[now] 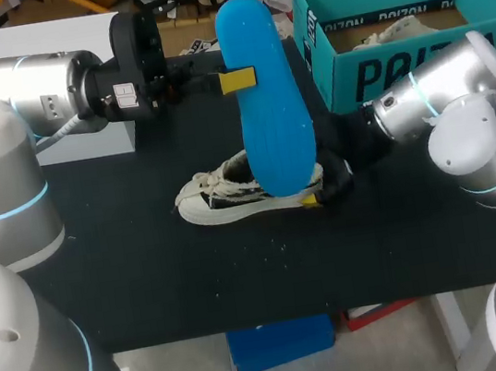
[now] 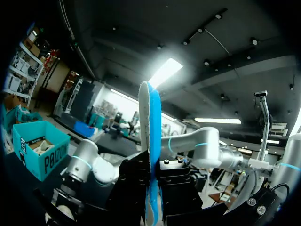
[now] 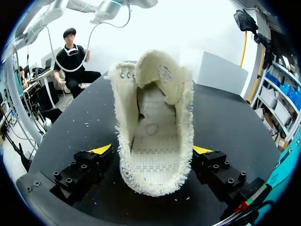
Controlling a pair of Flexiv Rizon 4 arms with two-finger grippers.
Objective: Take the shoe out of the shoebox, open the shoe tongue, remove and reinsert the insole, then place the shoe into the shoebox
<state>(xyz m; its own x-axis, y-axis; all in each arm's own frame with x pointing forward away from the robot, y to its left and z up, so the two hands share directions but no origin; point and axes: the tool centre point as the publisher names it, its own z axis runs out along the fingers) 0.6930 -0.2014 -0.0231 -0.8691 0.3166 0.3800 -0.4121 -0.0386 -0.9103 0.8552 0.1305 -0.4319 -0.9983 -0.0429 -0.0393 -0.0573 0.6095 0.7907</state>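
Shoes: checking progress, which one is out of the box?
The shoe on the table, its heel between the right hand's fingers; the other shoe lies inside the teal box.

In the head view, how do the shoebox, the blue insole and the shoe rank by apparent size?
1. shoebox
2. insole, though it is raised nearer the camera, so its rank against the shoe is unsure
3. shoe, partly hidden behind the insole

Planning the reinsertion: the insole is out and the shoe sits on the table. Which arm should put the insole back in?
Left. The left gripper already holds the blue insole upright over the shoe, while the right gripper is clamped on the shoe's heel, likely steadying it.
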